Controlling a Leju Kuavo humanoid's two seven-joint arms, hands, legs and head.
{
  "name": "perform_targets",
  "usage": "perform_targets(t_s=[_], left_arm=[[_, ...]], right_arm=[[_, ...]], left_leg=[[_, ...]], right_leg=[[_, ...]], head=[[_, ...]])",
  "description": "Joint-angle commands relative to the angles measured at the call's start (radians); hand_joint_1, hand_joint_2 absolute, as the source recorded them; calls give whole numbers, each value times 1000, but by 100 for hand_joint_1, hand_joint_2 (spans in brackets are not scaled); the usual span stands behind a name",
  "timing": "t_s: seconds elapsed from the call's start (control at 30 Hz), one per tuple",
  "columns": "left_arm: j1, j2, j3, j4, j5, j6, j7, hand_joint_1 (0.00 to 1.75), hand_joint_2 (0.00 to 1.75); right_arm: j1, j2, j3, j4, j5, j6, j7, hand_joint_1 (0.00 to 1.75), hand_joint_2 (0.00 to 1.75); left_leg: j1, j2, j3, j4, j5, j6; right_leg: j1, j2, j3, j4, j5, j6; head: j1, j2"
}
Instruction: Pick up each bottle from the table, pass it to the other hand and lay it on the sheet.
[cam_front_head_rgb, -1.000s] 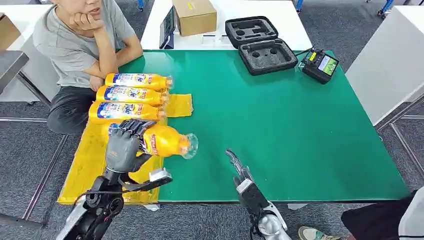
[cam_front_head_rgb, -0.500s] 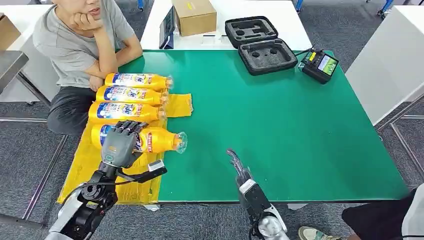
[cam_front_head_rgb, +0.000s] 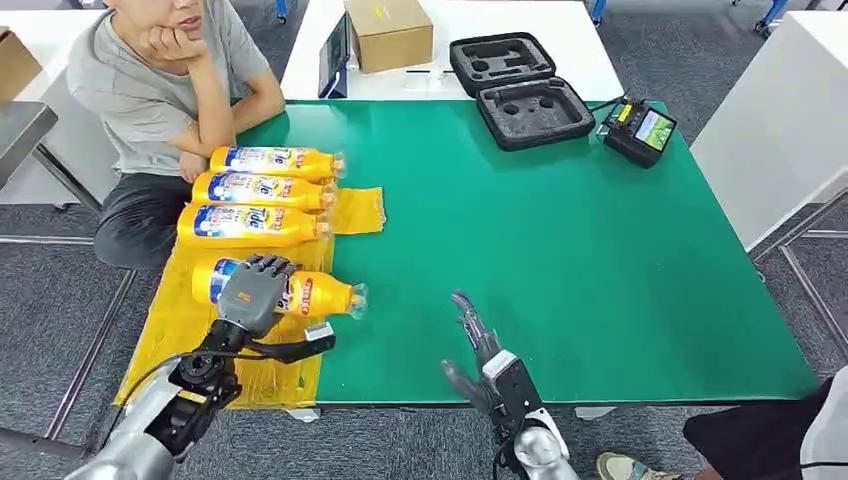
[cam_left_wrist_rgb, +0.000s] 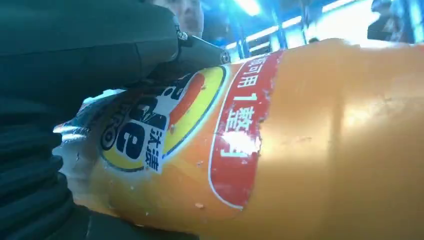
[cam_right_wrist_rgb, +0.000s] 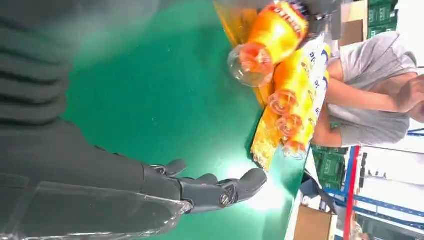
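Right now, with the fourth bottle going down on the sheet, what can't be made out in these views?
- Head view: the left robot hand covers the held bottle, hiding whether it touches the yellow sheet.
- Left wrist view: the bottle is cut off at the frame's edges, cap unseen.
- Right wrist view: the three laid bottles overlap, labels unreadable.
- The right robot hand holds nothing.

L hand lowering bottle down onto sheet, still moving; R thumb spread.
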Motion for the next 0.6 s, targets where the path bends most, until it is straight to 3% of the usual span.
perform_targets(t_s=[0.03, 0.2, 0.5, 0.6], left_arm=[[-137, -15, -44, 298, -9, 17, 11, 171, 175], [-137, -15, -44, 298, -9, 17, 11, 171, 175], [-225, -71, -43, 407, 6, -18, 18, 171, 175], [-262, -84, -38, 431, 21, -52, 5, 155, 175]], right_arm=[[-37, 0, 19, 62, -11, 1, 0, 0, 175], [-37, 0, 19, 62, -11, 1, 0, 0, 175], [15, -17, -23, 21, -43, -17, 0, 0, 175], [29, -18, -25, 4, -50, -21, 0, 0, 175]], left_leg=[[1, -2, 5, 0, -2, -1], [1, -1, 5, 0, -2, -1], [1, -4, 3, 0, 0, 0], [1, -5, 3, 0, 0, -1]], right_leg=[[1, -1, 6, 0, -2, -1], [0, 1, 6, -1, -2, -1], [0, -3, 5, 0, -1, -1], [1, -4, 5, 0, -2, -1]], head=[[0, 0], [0, 0], [0, 0], [0, 0]])
